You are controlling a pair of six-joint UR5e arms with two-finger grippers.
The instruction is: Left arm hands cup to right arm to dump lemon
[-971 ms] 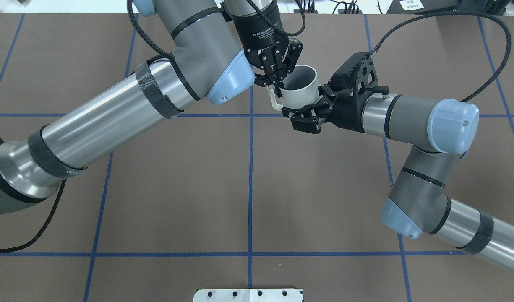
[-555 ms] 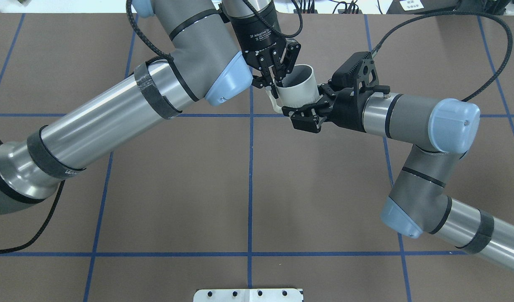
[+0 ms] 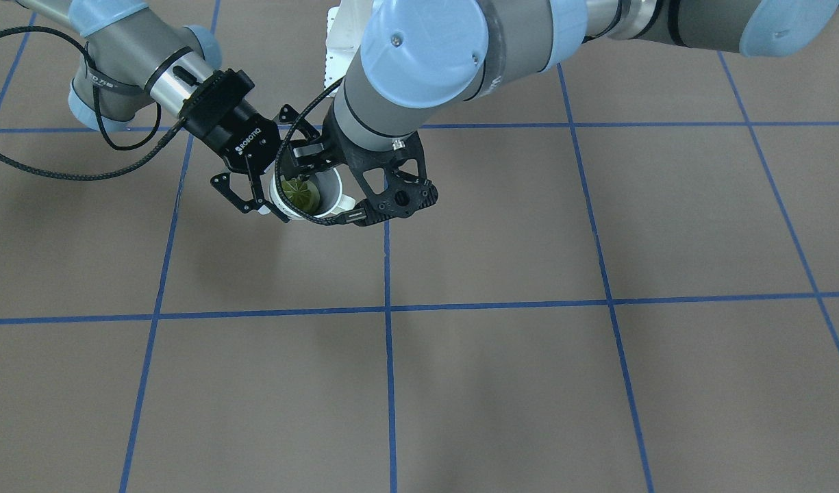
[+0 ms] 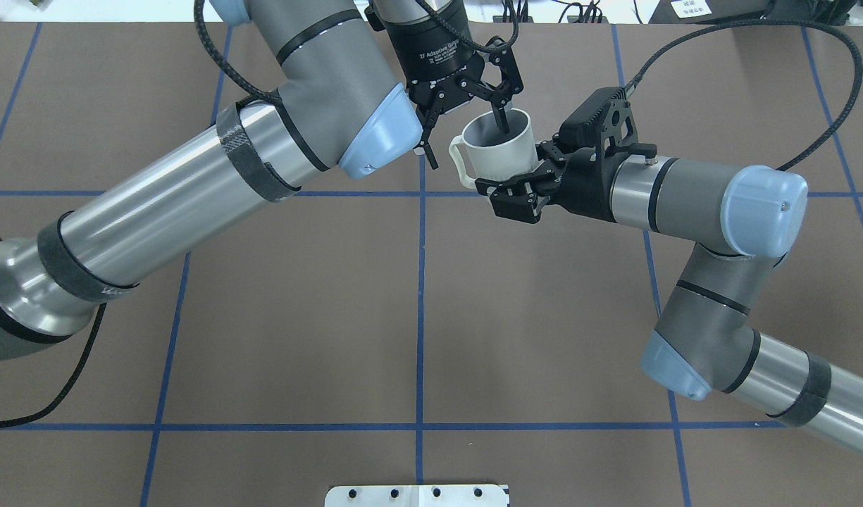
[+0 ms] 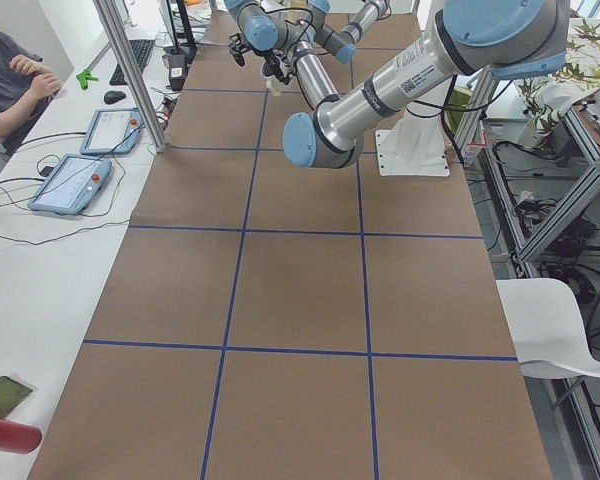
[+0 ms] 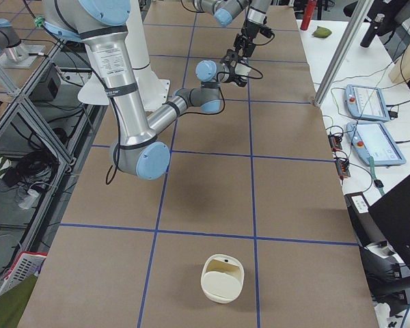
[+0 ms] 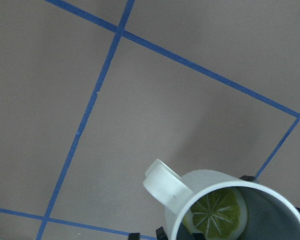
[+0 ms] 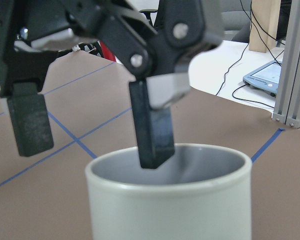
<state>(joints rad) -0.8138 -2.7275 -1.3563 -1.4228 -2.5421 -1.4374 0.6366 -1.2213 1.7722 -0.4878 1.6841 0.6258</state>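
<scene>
We see the right hand (image 4: 526, 177) pressed onto the lower body of the cup (image 4: 501, 158) from the side, pinching it mouth-up over the bench (image 4: 297, 317). The cup looks lifted clear of the surface, though no view shows its base. Its handle (image 4: 459, 158) points away from that hand. The left hand (image 4: 468, 141) comes down from above with its jaws spread wide, straddling the handle side of the rim.

The overhead view gives us only the grey inner wall of the cup. The left wrist view looks straight into it and shows the lemon (image 7: 217, 215) lying flat on the bottom, a yellow-green slice with its segments showing. The front-facing view catches the same slice.

Only the right wrist view tells us how far the left hand reaches. The inner finger (image 8: 152, 130) dips just below the rim, and we cannot tell whether it touches the wall. The outer finger (image 8: 32, 120) stands outside the cup, apart from it.

The exterior right view alone shows a cream rounded container (image 6: 222, 277) at the near end of the bench, well apart from the cup. The exterior left view alone shows a person (image 5: 10, 70) seated at a side table
</scene>
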